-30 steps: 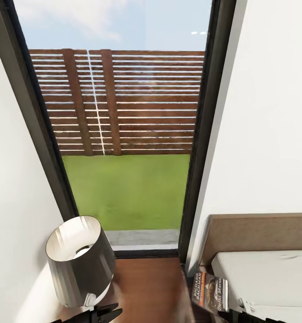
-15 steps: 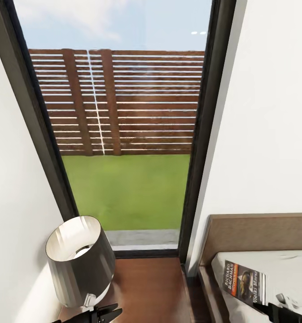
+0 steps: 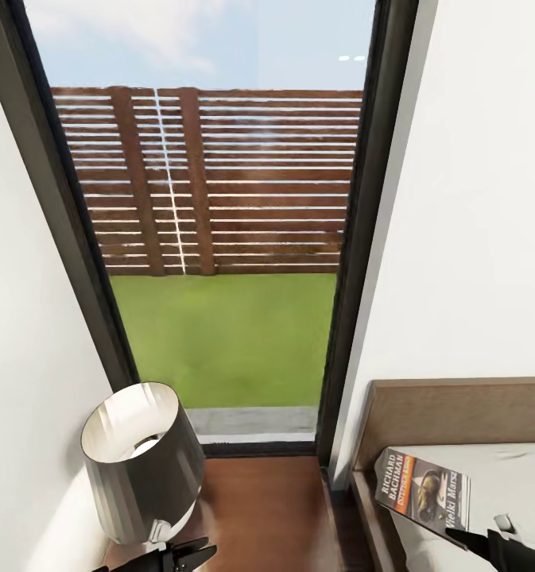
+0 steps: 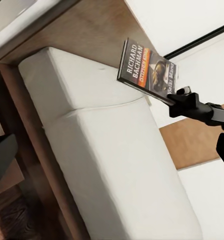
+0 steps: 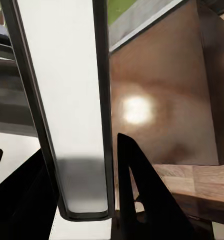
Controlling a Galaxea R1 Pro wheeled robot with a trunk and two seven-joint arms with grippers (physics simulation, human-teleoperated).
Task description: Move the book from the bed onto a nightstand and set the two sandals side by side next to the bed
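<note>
1. Book [image 3: 424, 492]: thin paperback w/ "Richard Bachman" lettering and orange band, held up in the air, tilted, cover facing the head cam. It hangs over the head end of the bed [image 3: 490, 477], near the bed's left edge, not resting on the mattress. Left wrist view shows the same: book [image 4: 151, 73] lifted clear of the light-grey mattress [image 4: 107, 165], in front of the headboard.
2. Right end effector [image 3: 462, 542]: dark fingers clamped on the book's lower edge, holding it; in left wrist view the right end effector [image 4: 178, 99] pinches the book's corner w/ the arm running off frame.
3. Right wrist view: book's white edge [image 5: 72, 100] sits between the two dark fingers [image 5: 142, 195], seen edge-on.
4. Left end effector [image 3: 189, 554]: black fingertips peek in at the bottom of the head view, near the lamp base; can't tell how wide it stands. Nothing visibly in it.
5. Nightstand [image 3: 259, 516]: glossy dark-brown top, left of the bed, below the window. A lamp [image 3: 140, 457] w/ grey shade stands on its left part; the remaining top is bare wood w/ a light glare in right wrist view [image 5: 157, 115].
6. Window [image 3: 219, 238]: tall, dark frame, brown slatted fence and green grass outside; white walls on both sides.
</note>
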